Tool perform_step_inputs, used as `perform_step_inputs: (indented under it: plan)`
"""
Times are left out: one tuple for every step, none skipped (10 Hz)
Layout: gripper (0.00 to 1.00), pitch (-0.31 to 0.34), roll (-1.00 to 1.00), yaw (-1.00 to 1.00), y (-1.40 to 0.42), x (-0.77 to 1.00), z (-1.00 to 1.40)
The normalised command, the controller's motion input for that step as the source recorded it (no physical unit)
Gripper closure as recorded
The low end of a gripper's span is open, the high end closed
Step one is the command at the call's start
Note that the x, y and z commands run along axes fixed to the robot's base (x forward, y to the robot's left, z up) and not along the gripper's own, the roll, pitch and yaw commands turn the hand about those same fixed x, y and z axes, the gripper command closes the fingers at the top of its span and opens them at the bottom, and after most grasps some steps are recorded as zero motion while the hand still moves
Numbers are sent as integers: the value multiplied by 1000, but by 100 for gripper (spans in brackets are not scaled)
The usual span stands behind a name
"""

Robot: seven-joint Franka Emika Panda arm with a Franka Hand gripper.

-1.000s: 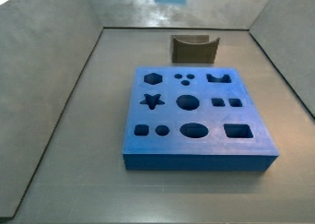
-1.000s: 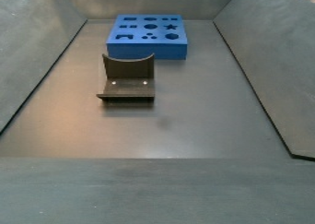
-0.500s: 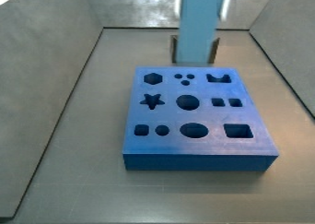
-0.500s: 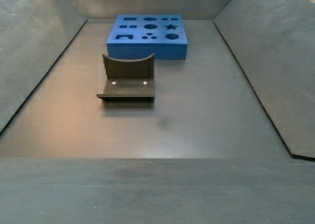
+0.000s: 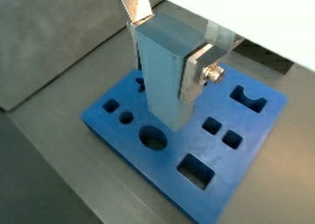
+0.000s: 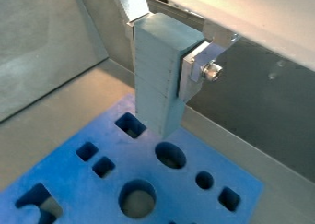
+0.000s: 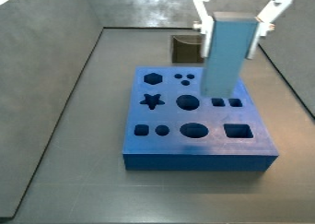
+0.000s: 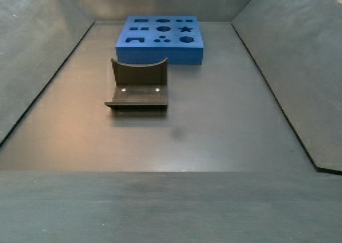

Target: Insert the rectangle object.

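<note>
My gripper is shut on the rectangle object, a pale steel-blue bar held upright. It hangs over the right half of the blue board, its lower end near the small square holes. In both wrist views the bar stands between the silver fingers of the gripper, above the board. The large rectangular hole lies open near the board's front right. I cannot tell whether the bar touches the board.
The fixture stands behind the board, and in a side view it shows in front of the board. Grey bin walls slope up on all sides. The board has several other shaped holes.
The bar and gripper have come down into a side view from the top edge and moved right and forward, from over the fixture to over the board's right half.
</note>
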Motion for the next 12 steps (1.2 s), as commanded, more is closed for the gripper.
perform_step_inputs:
  plan:
    - [100, -54, 19, 143, -214, 969, -86]
    - [100, -37, 0, 57, -357, 1000, -314]
    - [100, -27, 0, 17, -426, 1000, -400]
    - [100, -10, 0, 0, -486, 1000, -477]
    - [100, -36, 0, 0, -434, 1000, -509]
    - [100, -63, 21, 20, -134, 1000, -229]
    - [100, -4, 150, 177, 0, 917, -9]
    - [100, 0, 193, 223, 37, 840, -29]
    - [100, 0, 211, 200, 46, 823, -106]
    - [100, -11, 264, 246, 120, 631, -217]
    - [100, -69, 197, 197, 234, 357, -331]
    - [100, -23, 154, 0, 197, 249, -266]
